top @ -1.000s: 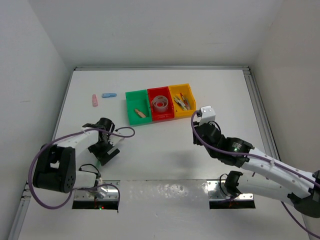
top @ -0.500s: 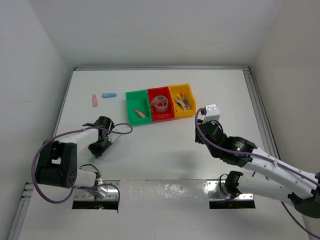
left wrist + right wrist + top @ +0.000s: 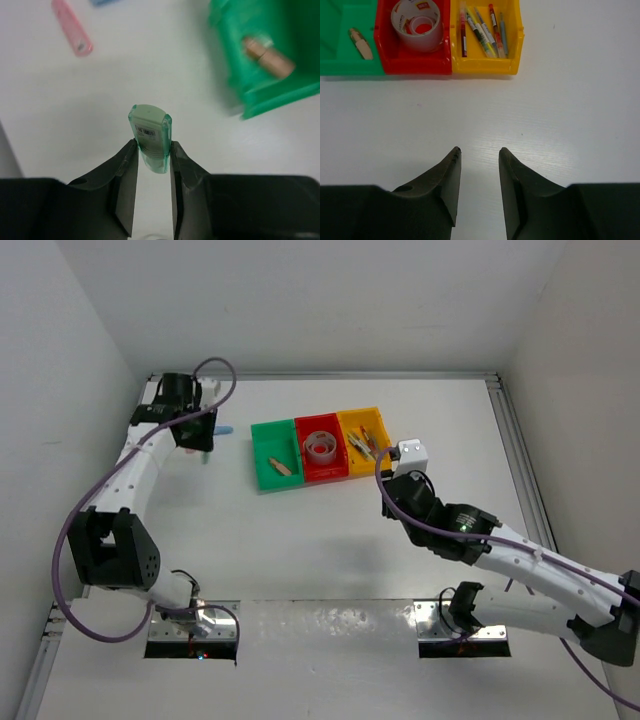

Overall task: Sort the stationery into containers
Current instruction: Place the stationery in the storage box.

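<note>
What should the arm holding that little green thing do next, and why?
Probably swing it to the right, over the green plastic bin, then let go. The left arm's jaws are shut on the short translucent green eraser-like piece, which is not yet over any bin, and that bin already holds a similar short beige piece.

Green bin blurred, edge-cropped
</note>
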Controlling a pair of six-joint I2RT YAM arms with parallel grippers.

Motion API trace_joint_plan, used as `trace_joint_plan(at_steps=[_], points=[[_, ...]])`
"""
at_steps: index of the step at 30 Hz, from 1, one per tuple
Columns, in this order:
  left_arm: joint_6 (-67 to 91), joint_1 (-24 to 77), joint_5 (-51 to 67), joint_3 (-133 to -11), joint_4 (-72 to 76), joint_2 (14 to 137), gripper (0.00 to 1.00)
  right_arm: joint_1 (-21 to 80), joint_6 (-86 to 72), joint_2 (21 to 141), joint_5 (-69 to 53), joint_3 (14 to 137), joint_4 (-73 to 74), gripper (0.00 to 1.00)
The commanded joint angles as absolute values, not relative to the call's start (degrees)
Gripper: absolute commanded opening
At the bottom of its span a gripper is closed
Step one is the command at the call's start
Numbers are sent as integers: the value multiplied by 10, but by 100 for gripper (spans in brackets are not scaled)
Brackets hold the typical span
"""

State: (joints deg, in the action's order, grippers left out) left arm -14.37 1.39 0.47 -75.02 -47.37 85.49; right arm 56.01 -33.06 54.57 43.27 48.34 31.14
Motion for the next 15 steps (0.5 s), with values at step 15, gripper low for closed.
trace_joint_plan(at_steps=[15], points=[[243,190,-25,-892,-366,1063,0,543,-436,572,477,503,335,35]])
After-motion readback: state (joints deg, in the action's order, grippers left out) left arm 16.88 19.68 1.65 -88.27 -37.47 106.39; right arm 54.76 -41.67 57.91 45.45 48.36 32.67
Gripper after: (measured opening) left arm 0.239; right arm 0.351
